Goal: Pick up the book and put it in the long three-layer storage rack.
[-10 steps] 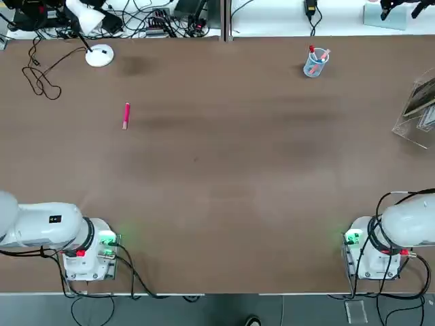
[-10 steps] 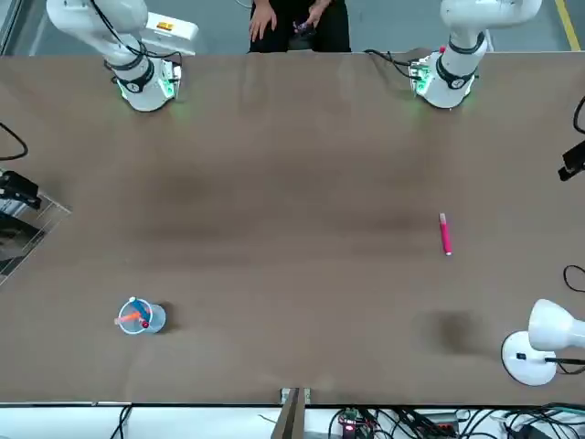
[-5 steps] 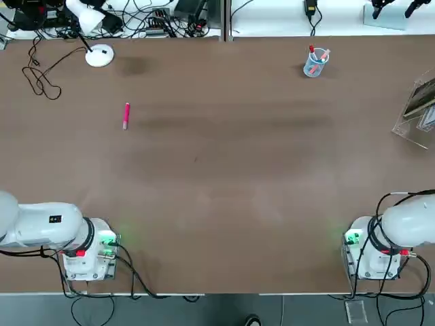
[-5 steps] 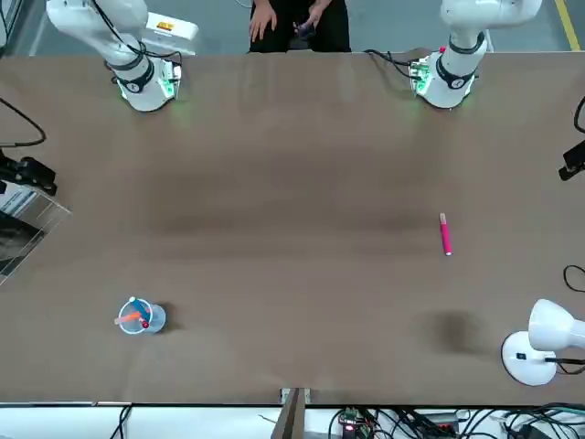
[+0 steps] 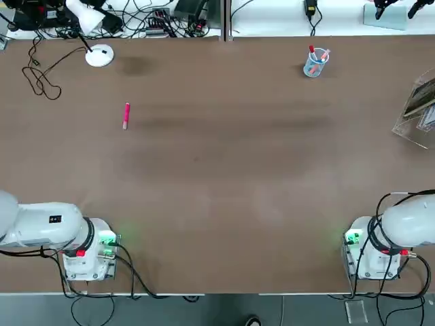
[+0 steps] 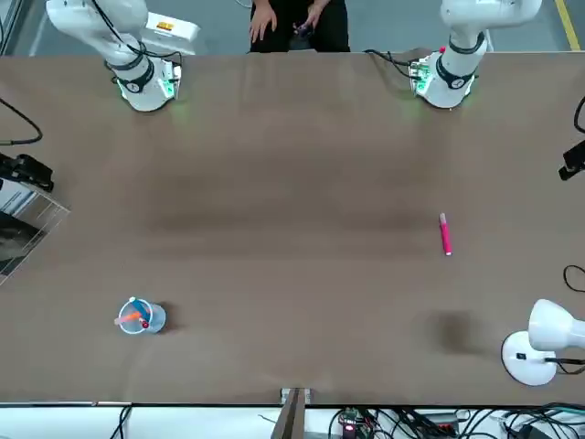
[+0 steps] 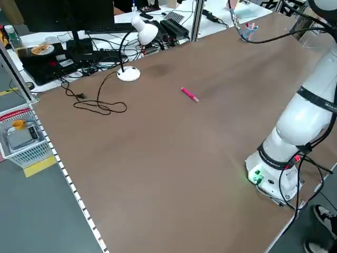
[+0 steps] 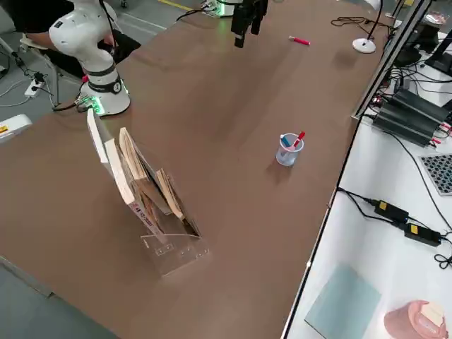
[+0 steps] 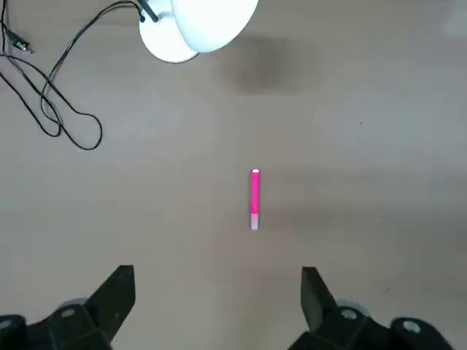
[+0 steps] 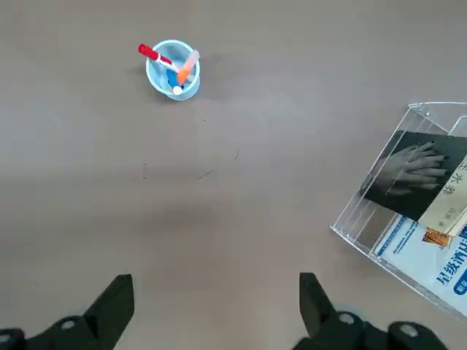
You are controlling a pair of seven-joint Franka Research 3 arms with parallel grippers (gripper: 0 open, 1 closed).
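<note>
The book (image 10: 416,171), dark grey with a pale hand picture and a tan strip, stands inside the long three-layer storage rack (image 10: 365,230), a clear acrylic stand at the table's right edge (image 5: 416,109). A white and blue booklet (image 10: 419,251) leans in the tier in front of it. My right gripper (image 10: 217,299) hangs high over the table, open and holding nothing, apart from the rack. High above the left half, my left gripper (image 9: 217,292) is also open and holds nothing.
A clear cup of pens (image 5: 315,62) stands at the back right. A pink pen (image 5: 126,115) lies on the left half, near a white desk lamp (image 5: 99,56) and its looped cable (image 5: 41,78). A person (image 6: 297,23) stands behind the arm bases.
A dark part of the right arm at the front view's left edge has shifted slightly. Nothing on the table has moved.
</note>
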